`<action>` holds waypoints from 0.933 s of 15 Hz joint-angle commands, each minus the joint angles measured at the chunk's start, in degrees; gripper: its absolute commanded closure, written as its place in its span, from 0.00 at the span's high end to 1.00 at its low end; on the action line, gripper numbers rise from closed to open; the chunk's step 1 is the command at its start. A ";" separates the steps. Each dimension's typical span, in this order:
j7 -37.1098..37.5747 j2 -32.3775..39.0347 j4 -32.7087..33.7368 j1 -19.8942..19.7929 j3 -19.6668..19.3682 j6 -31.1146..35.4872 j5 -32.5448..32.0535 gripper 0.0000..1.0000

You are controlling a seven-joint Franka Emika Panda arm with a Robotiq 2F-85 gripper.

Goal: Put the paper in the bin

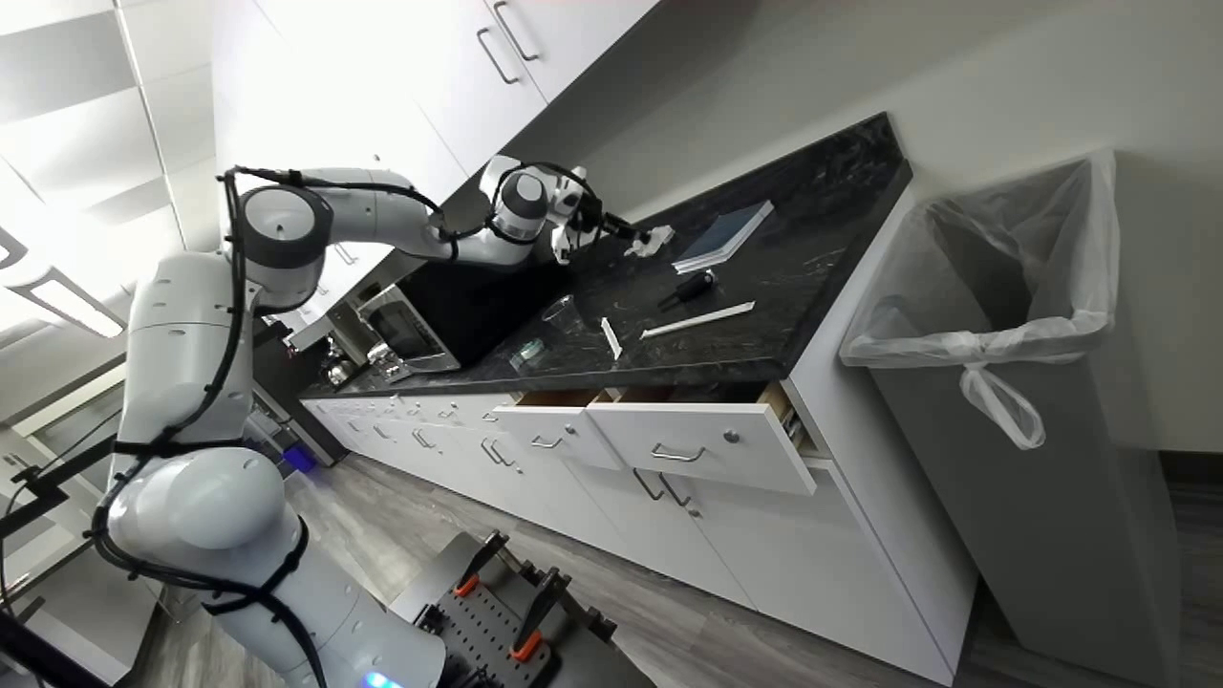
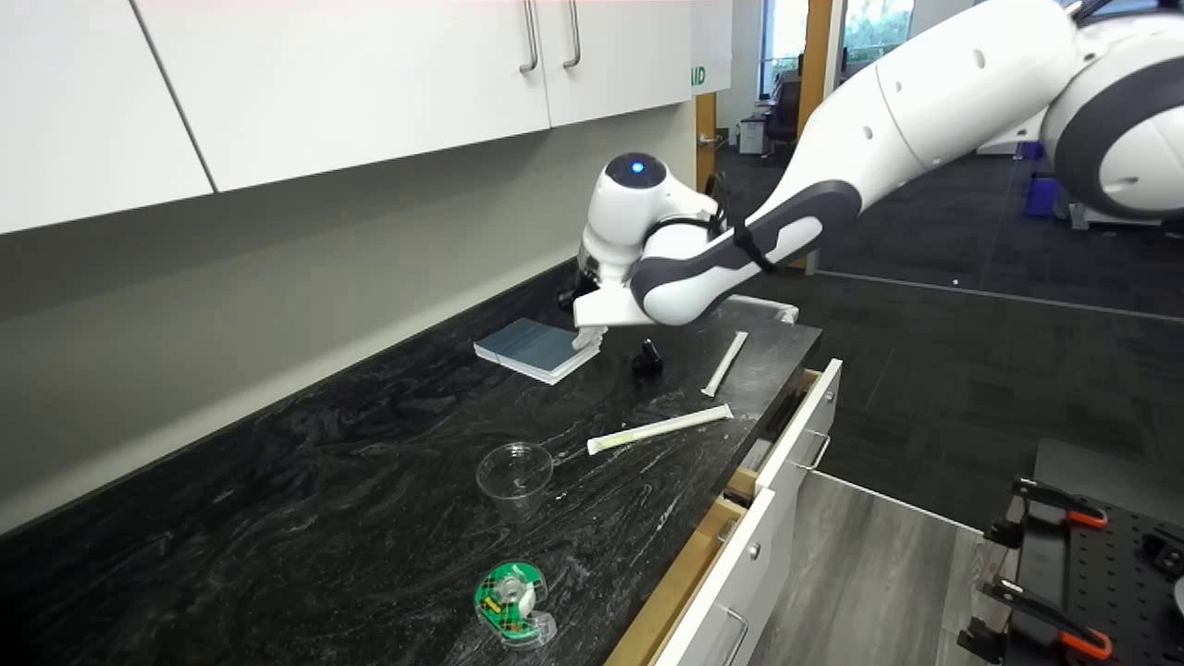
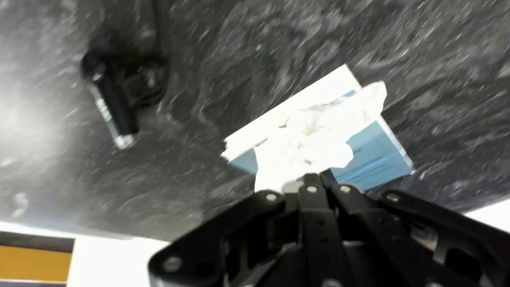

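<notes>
A crumpled white paper (image 3: pixel 314 139) hangs from my gripper (image 3: pixel 318 178). In the wrist view the fingers are closed together at its lower edge, and it covers part of a blue booklet below. The paper also shows in both exterior views (image 1: pixel 651 242) (image 2: pixel 588 337), held above the counter near the booklet. The gripper (image 1: pixel 631 232) points down and outward over the counter. The bin (image 1: pixel 1022 487) is tall and grey with a white bag knotted over its rim. It stands beyond the counter's end. A bit of its bagged rim appears in an exterior view (image 2: pixel 772 305).
On the dark counter (image 2: pixel 324 518) lie the blue booklet (image 2: pixel 532 344), a black object (image 2: pixel 647 359), two white wrapped sticks (image 2: pixel 659 429) (image 2: pixel 726 363), a clear cup (image 2: pixel 515 476) and a green tape dispenser (image 2: pixel 513 601). Two drawers (image 1: pixel 702 444) (image 1: pixel 559 435) stand open. Cabinets (image 1: pixel 459 57) hang above.
</notes>
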 commanded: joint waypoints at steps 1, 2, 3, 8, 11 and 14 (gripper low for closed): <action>9.24 -8.71 -12.14 0.64 -6.70 3.67 -7.52 0.00; 11.93 -10.04 -14.17 0.06 -8.25 4.30 -9.57 0.00; 14.81 -10.84 -16.20 -0.66 -10.02 6.12 -11.82 0.00; 20.74 -9.88 -18.45 -3.39 -14.86 11.00 -18.94 0.00; 20.52 -9.56 -19.39 -3.71 -15.78 12.33 -18.61 0.02; 20.52 -9.54 -19.10 -3.09 -15.10 12.18 -18.60 0.00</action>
